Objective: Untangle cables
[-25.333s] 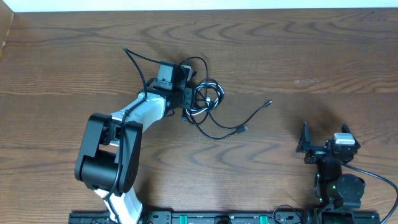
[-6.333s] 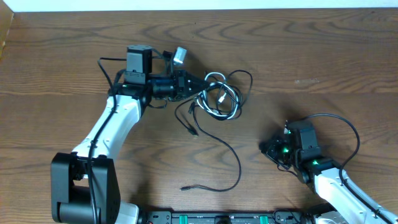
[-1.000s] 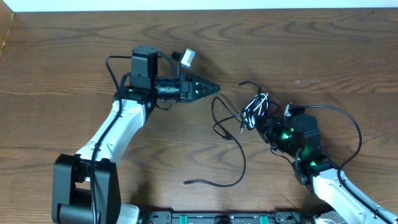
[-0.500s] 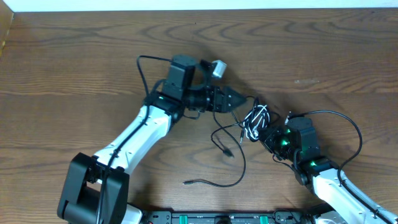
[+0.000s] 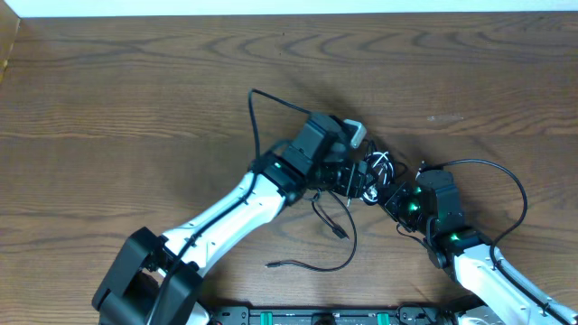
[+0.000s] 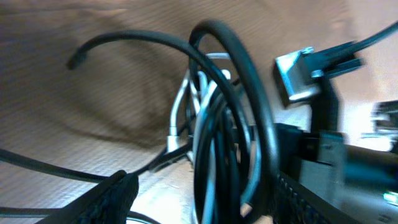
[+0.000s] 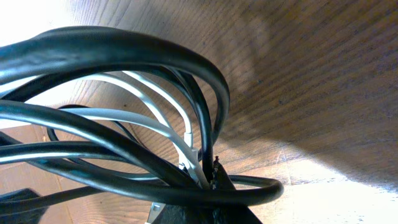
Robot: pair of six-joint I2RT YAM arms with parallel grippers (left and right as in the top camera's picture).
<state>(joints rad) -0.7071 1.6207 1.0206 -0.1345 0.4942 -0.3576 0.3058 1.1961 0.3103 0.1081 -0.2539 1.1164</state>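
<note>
The cables form a knot of black cords and one white cord at the table's middle right. My right gripper is shut on this bundle from the lower right; in the right wrist view the black and white loops rise from its closed fingertips. My left gripper is open, with the bundle standing between its two fingers. A loose black cord trails from the knot toward the front and ends in a plug.
A second plug end lies just below the left arm's wrist. The left arm stretches diagonally across the table's centre. The right arm's thick black cord arcs beside it. The table's far edge meets a white wall.
The left arm has swung right and down from the table's upper middle to the knot, and its open fingers now straddle the bundle. The right gripper has come down and shut on the cables, and is now still.
</note>
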